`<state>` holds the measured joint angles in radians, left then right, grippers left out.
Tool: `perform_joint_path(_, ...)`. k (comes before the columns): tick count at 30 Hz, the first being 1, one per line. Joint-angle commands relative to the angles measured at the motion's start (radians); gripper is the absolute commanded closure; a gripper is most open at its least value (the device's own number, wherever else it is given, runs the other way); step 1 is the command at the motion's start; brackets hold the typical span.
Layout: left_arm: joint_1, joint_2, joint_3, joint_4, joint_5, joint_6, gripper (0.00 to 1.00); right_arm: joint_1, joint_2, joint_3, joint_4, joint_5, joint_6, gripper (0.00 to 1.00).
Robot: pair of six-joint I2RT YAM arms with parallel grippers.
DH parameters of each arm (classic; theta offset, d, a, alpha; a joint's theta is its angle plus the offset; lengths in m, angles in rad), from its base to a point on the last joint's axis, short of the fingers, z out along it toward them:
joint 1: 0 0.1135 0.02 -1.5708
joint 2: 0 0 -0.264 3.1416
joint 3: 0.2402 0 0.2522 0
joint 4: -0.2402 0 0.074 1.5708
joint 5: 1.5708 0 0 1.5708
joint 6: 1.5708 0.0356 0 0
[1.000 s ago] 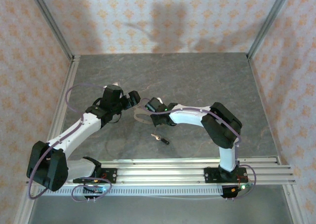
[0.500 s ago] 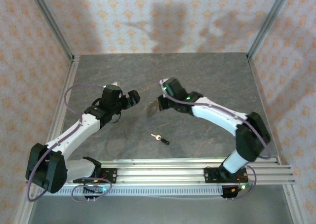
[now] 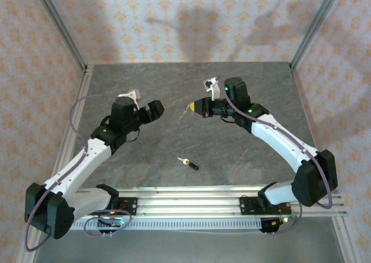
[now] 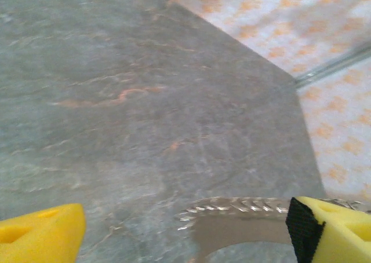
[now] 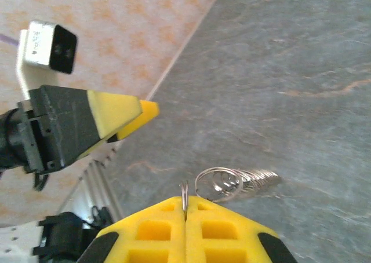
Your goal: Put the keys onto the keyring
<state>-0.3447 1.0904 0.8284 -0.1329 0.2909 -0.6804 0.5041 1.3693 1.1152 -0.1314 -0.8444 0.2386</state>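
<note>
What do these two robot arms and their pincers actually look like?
The left arm and right arm are white tubes with bulky black joints, each with a thin purple cable running along it. The left gripper and right gripper are black, with wedge-shaped yellow foam fingers.

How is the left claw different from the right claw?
The left claw is open, pads far apart; the right claw is shut, pads pressed together. The left claw grips nothing; the right claw pinches the keyring. Both have yellow pads.
</note>
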Motion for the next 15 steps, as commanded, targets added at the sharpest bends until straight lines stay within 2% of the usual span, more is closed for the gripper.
perform_joint_path(1, 0.001, -0.018, 0.056, 0.09, 0.117, 0.028, 0.13, -0.014, -0.041, -0.012, 0.136, -0.131, 0.074, 1.0)
perform_joint_path(7, -0.022, -0.013, 0.097, 0.184, 0.23, 0.021, 0.26, -0.018, -0.034, -0.002, 0.183, -0.204, 0.115, 1.0)
perform_joint_path(15, -0.087, 0.052, 0.168, 0.224, 0.306, 0.067, 0.46, -0.018, -0.016, 0.006, 0.223, -0.264, 0.148, 1.0)
